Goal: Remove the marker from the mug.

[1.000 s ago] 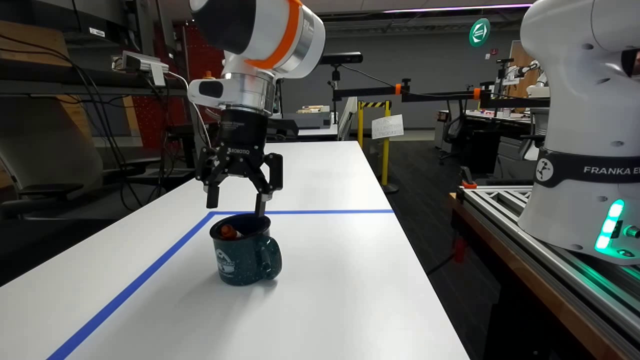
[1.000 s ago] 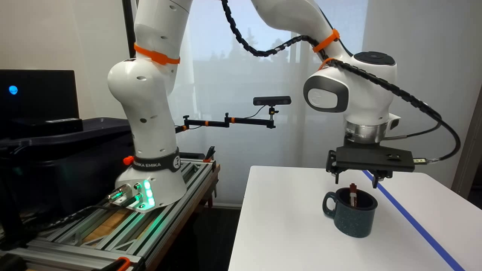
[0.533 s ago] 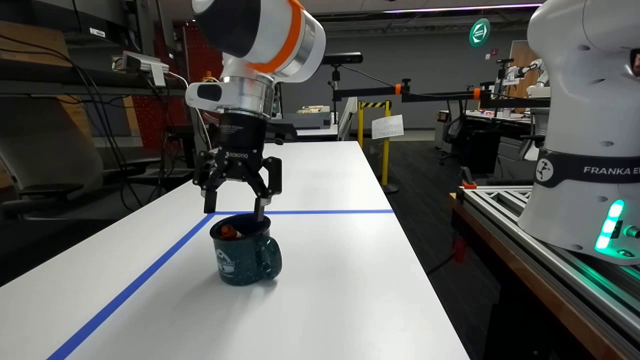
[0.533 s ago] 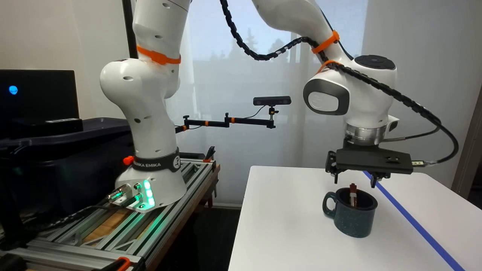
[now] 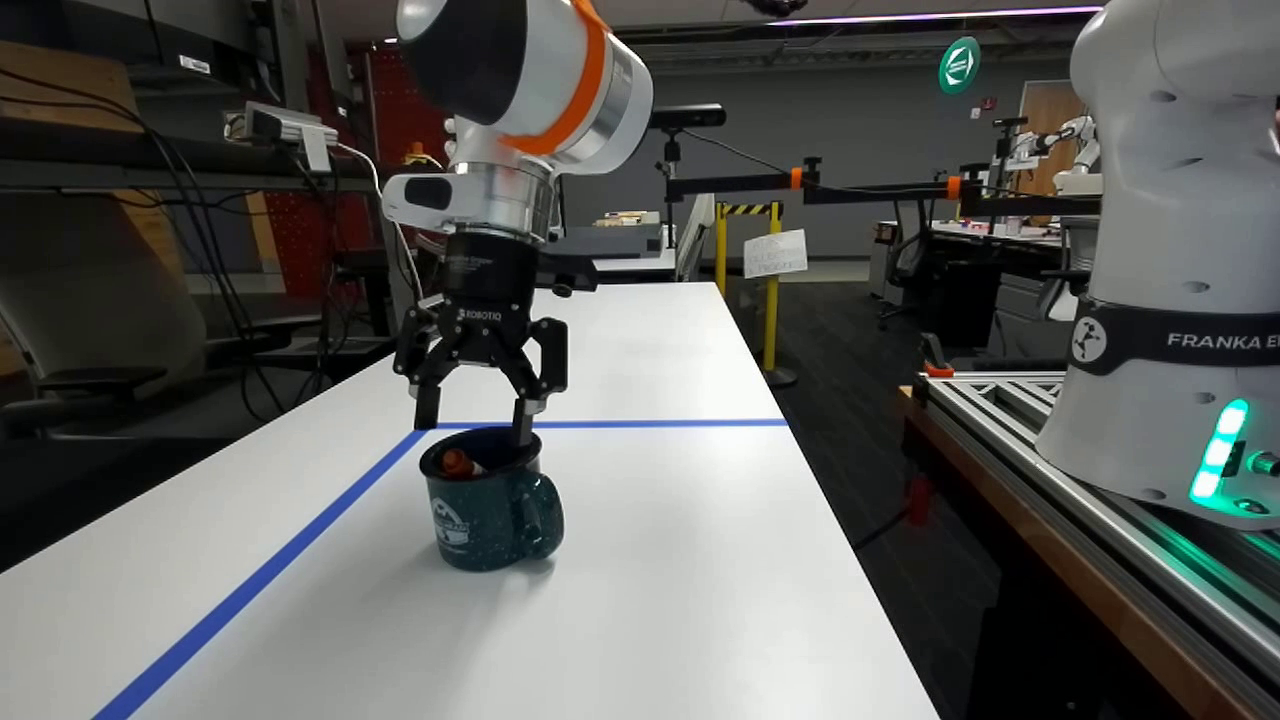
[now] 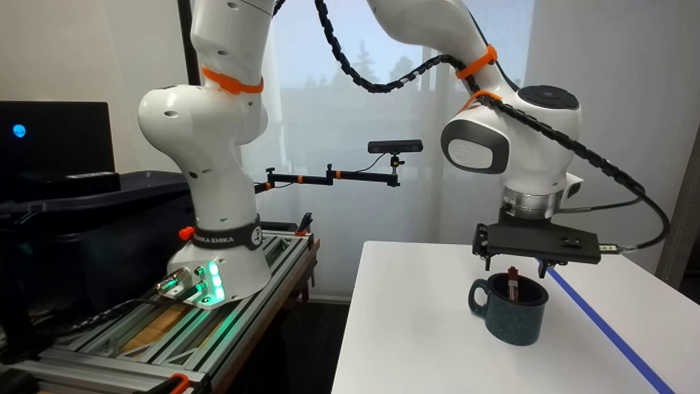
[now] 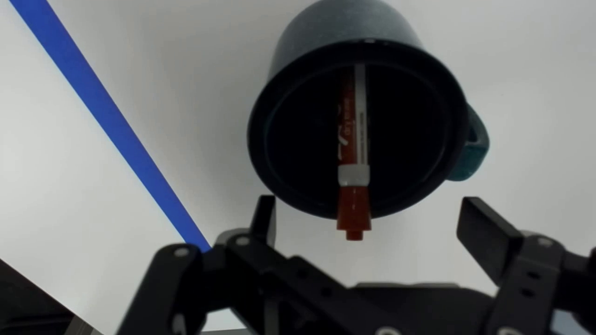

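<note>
My tool [image 5: 475, 433] points down close to the mug [image 6: 514, 324], fingers [image 7: 486, 237] spread wide, holding nothing. Marker [image 7: 352, 139] leans inside the mug: in the wrist view its red cap [image 7: 354, 207] pokes past the rim at 6 o'clock, body running toward 12. Fingers there sit at about 8 and 4 o'clock, cap between, both apart from it. In an exterior view one fingertip overlaps the rim; touching or not, can't tell. Mug is upright on the white counter [image 5: 700, 620], handle [image 7: 471, 160] between 3 and 4 o'clock by the wrist view. Blue tape [image 7: 109, 111] on the counter, mug's 9 o'clock side, well apart. Camera [image 6: 395, 146] at 10 to 11 o'clock from my tool in an exterior view. Base light [image 6: 216, 282] green in both exterior views.
</note>
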You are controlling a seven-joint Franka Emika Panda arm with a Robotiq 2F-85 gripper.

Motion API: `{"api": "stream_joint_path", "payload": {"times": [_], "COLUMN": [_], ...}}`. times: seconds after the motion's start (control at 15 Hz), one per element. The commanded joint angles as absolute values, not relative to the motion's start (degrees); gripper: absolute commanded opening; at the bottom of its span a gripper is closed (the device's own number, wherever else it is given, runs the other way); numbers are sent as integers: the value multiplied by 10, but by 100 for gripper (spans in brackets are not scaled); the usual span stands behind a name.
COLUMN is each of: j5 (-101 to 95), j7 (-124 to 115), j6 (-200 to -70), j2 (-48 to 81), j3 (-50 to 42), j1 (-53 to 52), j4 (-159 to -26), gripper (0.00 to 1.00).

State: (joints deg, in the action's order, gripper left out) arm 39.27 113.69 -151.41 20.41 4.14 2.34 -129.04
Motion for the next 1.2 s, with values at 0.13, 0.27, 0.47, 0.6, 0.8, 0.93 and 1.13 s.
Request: {"api": "stream_joint_path", "payload": {"times": [0.13,0.27,0.47,0.6,0.8,0.93,1.13], "j5": [385,386,390,393,401,406,413], "j7": [1136,1136,1139,1142,1151,1156,1161], "j6": [-1514,-1515,-1516,-1514,-1512,-1514,-1515], "j2": [210,210,209,209,214,222,232], "j3": [70,75,80,84,90,95,102], "j1": [56,61,68,73,81,86,92], "j4": [-1288,-1288,-1287,-1286,-1283,-1279,-1273], "gripper": [99,84,62,58,72,73,65]}}
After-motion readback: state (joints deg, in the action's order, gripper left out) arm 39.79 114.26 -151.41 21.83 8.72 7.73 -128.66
